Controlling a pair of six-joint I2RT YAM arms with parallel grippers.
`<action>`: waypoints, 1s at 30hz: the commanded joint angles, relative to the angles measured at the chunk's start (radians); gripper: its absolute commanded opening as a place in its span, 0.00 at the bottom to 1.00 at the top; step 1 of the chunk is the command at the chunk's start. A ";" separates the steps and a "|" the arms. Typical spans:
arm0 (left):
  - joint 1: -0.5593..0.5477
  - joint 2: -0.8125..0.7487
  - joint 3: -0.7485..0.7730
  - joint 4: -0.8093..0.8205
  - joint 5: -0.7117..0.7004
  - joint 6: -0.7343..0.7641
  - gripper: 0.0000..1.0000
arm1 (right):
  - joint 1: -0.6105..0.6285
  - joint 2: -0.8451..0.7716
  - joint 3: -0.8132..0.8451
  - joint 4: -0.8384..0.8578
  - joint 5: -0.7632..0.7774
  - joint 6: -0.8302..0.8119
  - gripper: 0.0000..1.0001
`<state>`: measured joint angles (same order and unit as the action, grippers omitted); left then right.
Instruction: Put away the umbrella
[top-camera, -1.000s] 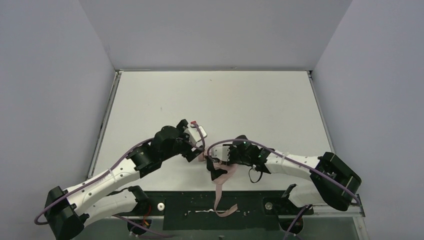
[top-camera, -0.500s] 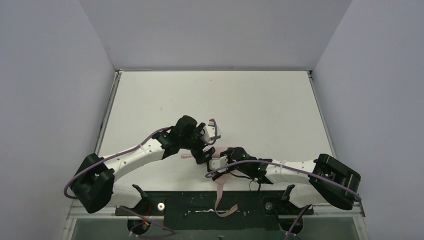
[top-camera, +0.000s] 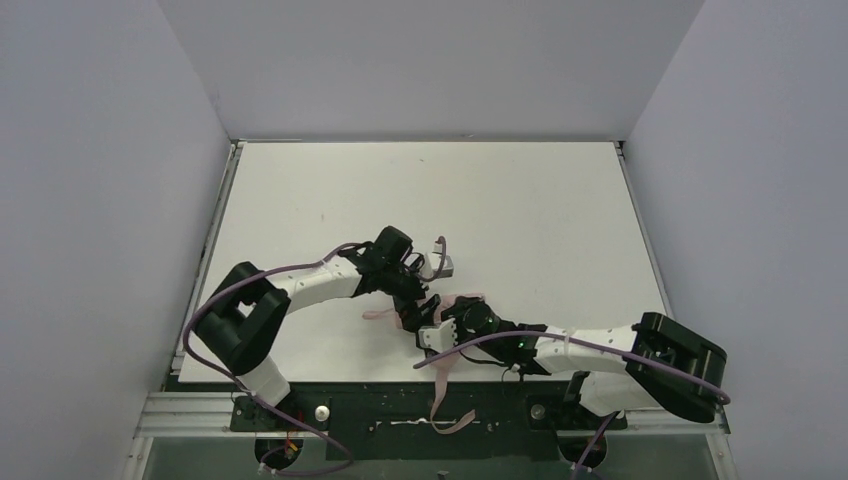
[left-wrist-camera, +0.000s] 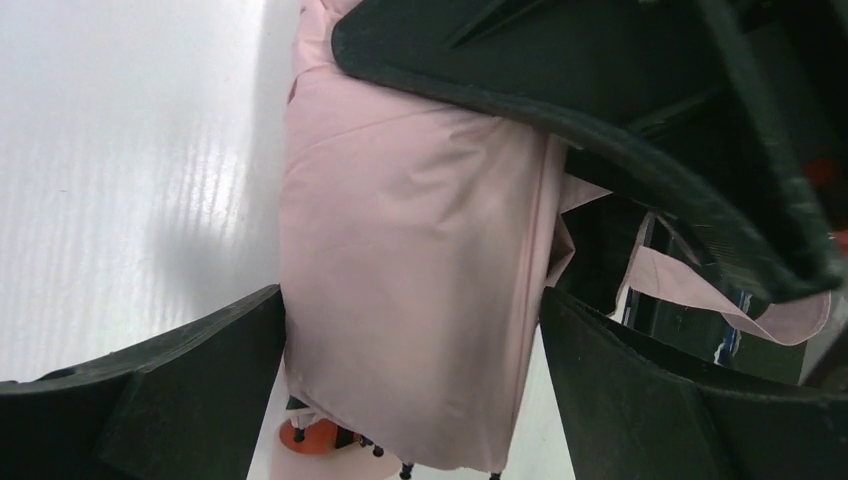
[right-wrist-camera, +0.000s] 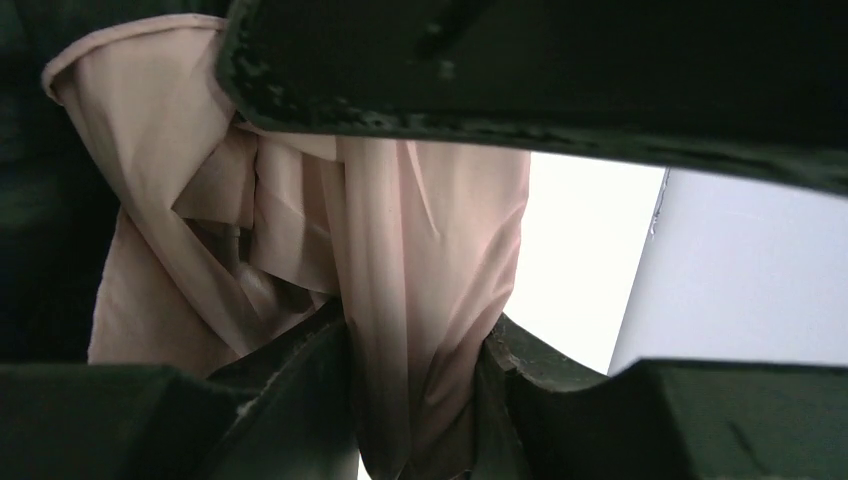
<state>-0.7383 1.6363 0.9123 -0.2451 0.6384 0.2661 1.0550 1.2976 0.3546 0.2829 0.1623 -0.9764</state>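
Note:
The umbrella (top-camera: 462, 298) is a folded bundle of pale pink fabric lying near the table's front edge, between my two grippers. My left gripper (top-camera: 412, 303) stands open astride it. In the left wrist view the fabric (left-wrist-camera: 400, 200) fills the gap between the two black fingers (left-wrist-camera: 150, 400), and black rib tips (left-wrist-camera: 380, 452) and an orange-red piece (left-wrist-camera: 300, 438) show below it. My right gripper (top-camera: 440, 326) is shut on the umbrella. In the right wrist view the gathered cloth (right-wrist-camera: 430, 250) is pinched between its fingers (right-wrist-camera: 300, 400). A pink strap (top-camera: 440, 395) trails over the near edge.
The white table (top-camera: 520, 210) is boxed in by grey walls at the left, right and back. A black mounting rail (top-camera: 380, 408) runs along the near edge, under the strap's end. Purple cables (top-camera: 300, 270) loop off both arms.
My left arm has moved down and right, bringing its gripper over the umbrella with the jaws wider. The right gripper has stayed about where it was, still pinching the fabric.

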 joint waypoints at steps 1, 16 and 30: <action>0.001 0.062 0.057 -0.061 0.111 0.032 0.92 | 0.006 -0.045 -0.011 -0.013 0.051 -0.023 0.11; -0.026 0.170 0.129 -0.193 0.066 0.106 0.44 | 0.006 -0.079 0.007 -0.006 0.045 0.025 0.17; -0.026 0.158 0.163 -0.224 -0.029 0.133 0.00 | 0.022 -0.452 0.136 -0.372 -0.013 0.321 0.67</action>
<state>-0.7708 1.7992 1.0447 -0.4194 0.6441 0.3759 1.0645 1.0100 0.3992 -0.0170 0.1452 -0.8188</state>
